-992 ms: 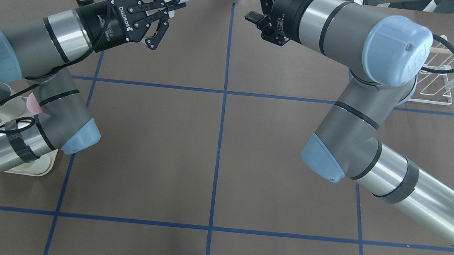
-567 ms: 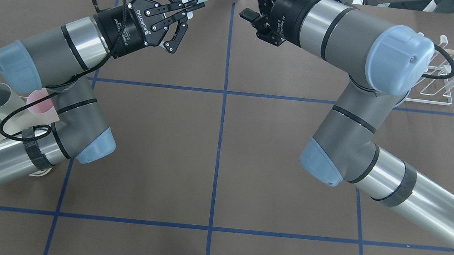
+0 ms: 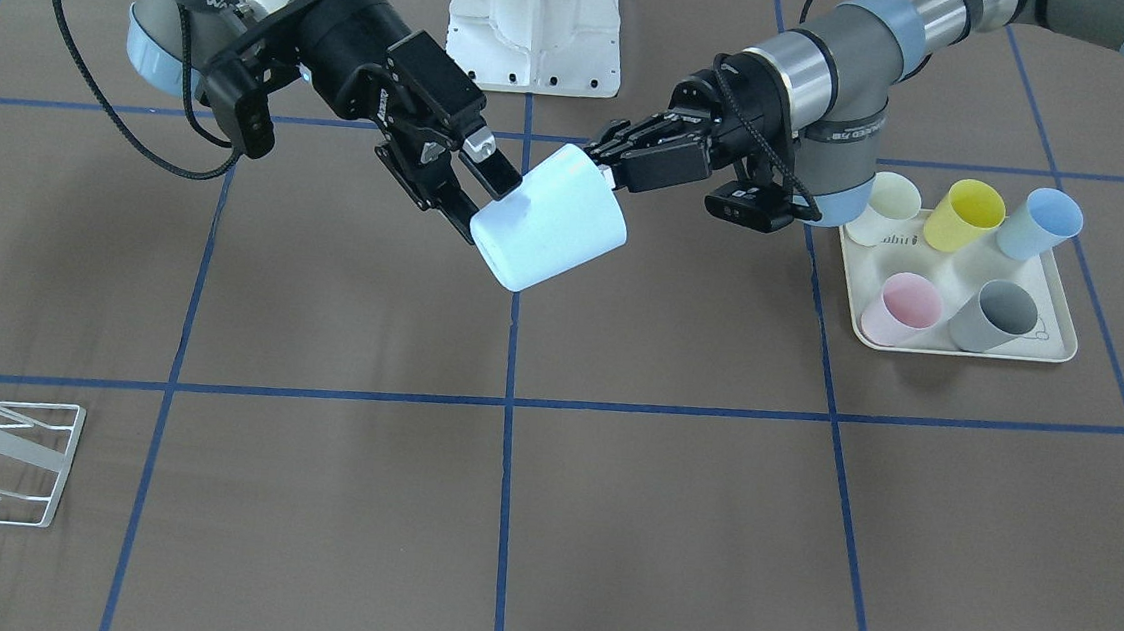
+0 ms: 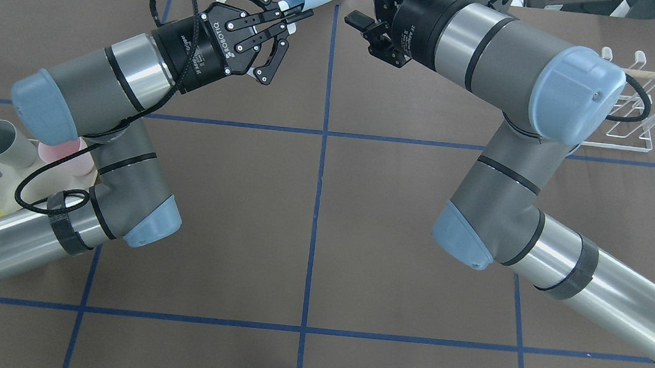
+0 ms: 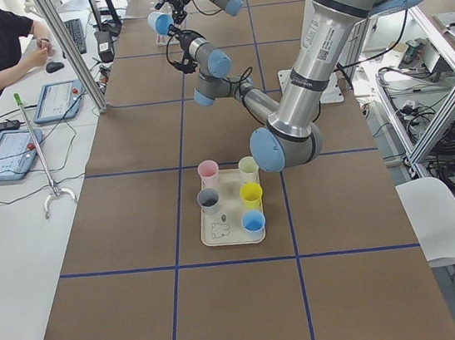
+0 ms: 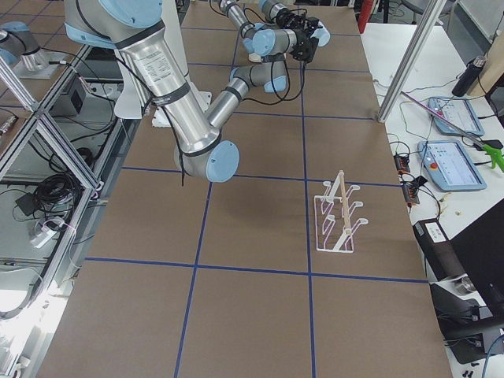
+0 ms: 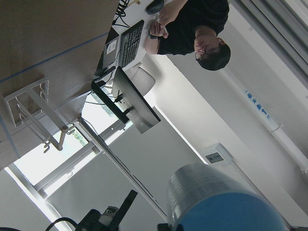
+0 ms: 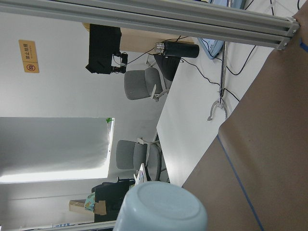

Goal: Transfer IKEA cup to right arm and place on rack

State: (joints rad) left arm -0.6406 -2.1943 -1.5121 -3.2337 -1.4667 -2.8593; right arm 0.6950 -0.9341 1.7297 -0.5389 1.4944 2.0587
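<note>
Mid-air handover over the table's ctr line: the pale-blue IKEA cup (image 3: 554, 220) is held aloft on its side, so that its closed base is offered to the right gripper (image 3: 483, 205). The rim is pinched by the clenched left gripper (image 3: 605, 171). The right gripper's jaws are spread wide at the base end, w/ nothing gripped; contact can't be confirmed. The rack (image 3: 0, 452) is seen well apart.

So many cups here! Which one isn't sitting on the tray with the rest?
The pale-blue cup, held in the air by its rim in the left gripper. The other five cups sit on the cream tray.
</note>
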